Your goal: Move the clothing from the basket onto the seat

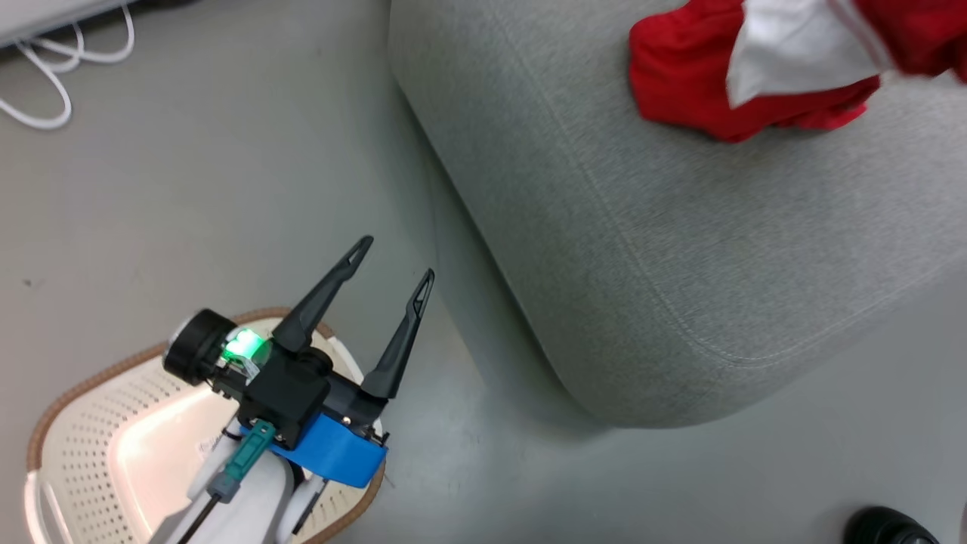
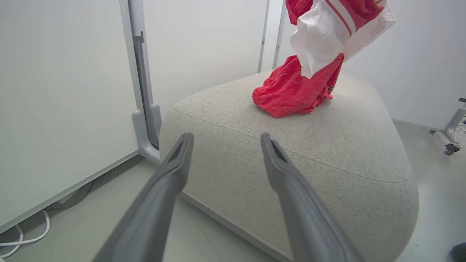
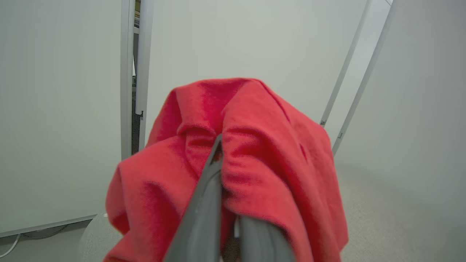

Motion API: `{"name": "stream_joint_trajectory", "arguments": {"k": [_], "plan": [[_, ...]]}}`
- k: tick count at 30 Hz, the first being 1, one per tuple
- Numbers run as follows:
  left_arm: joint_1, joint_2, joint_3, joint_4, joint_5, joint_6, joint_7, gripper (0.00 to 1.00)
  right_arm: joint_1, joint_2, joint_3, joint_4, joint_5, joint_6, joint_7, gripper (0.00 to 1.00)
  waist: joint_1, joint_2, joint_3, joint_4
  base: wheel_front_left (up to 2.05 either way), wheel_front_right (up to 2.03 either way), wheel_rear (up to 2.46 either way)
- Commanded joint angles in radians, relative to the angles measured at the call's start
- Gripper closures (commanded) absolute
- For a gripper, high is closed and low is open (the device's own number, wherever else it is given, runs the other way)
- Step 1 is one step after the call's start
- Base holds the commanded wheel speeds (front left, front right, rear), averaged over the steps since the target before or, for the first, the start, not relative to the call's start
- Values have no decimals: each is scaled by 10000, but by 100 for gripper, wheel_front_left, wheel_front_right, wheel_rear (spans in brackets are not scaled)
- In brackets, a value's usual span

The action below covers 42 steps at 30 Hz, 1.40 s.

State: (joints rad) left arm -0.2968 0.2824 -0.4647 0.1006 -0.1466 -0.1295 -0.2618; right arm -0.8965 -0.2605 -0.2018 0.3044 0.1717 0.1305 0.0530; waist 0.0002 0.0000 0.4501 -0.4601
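**A:** How does the left gripper (image 1: 398,258) stand?

**B:** Spread wide, with nothing between its two dark fingers. The head view shows it over the basket (image 1: 75,423). The brown rim curves around behind its wrist, and the perforated wall lies below and to its left.

**A:** Does its own camera show the basket?

**B:** No, that view looks forward. From there the left gripper (image 2: 226,136) points at the rounded corner of the seat (image 2: 327,153), which is just ahead of the fingertips and apart from them. The grey floor (image 2: 91,225) is underneath.

**A:** And the clothing?

**B:** From above, the clothing (image 1: 680,83) is a red heap with a white fold, lying on the seat (image 1: 680,264) well ahead of the left gripper and off to its right. The left wrist view adds the height. The clothing (image 2: 291,94) hangs from above the top edge, white striped panel uppermost, and its red lower end is bunched on the cushion.

**A:** What holds it up?

**B:** The right gripper (image 3: 222,156). Its fingers are pinched close together, with the clothing (image 3: 269,153) caught between them and draped over the right one, so one fingertip is hidden. Pale panels (image 3: 65,109) stand beyond it, and grey upholstery (image 3: 382,214) lies lower to its right.

**A:** Anything else nearby?

**B:** White cables (image 1: 45,75) lie on the floor, far to the left of the left gripper.
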Motion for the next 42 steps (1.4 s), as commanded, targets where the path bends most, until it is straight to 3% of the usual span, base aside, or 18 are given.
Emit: {"name": "stream_joint_trajectory", "arguments": {"k": [1,6,13,25,26,30,31,32,42], "plan": [[-346,211,60,-271,122,-10,-47,0,-396,-215,-419,81,-69,5,-155,100,-2,0,988,427,0,0,0],[-731,494,-45,-769,334,-10,-41,0,-688,-242,-1164,719,-143,5,-640,100,-2,0,1748,827,0,0,0],[-1163,741,-227,-1338,546,-10,176,0,-689,66,-1457,2292,-352,5,-1465,100,-2,0,2480,1126,0,0,0],[-1194,806,-286,-1468,463,95,244,0,-1062,246,-1384,4716,-618,5,-2422,97,-2,0,2668,1227,0,0,0],[-1193,808,-287,-1449,443,107,235,0,-1115,203,-1364,4831,-606,5,-2487,93,-2,0,2652,1223,0,0,0],[-1204,774,-335,-1350,399,135,210,0,-1246,91,-1267,5211,-634,5,-2651,52,-2,0,2550,1220,0,0,0],[-1210,757,-354,-1317,386,138,195,0,-1254,64,-1246,5293,-652,5,-2673,21,-2,0,2512,1223,0,0,0],[-1212,738,-374,-1267,359,132,174,0,-1254,40,-1227,5360,-698,5,-2697,0,-2,0,2455,1231,0,0,0],[-966,346,-471,-523,42,204,13,0,-776,-245,-967,5949,-1020,5,-2770,0,-2,0,1472,1548,0,0,0]]}}
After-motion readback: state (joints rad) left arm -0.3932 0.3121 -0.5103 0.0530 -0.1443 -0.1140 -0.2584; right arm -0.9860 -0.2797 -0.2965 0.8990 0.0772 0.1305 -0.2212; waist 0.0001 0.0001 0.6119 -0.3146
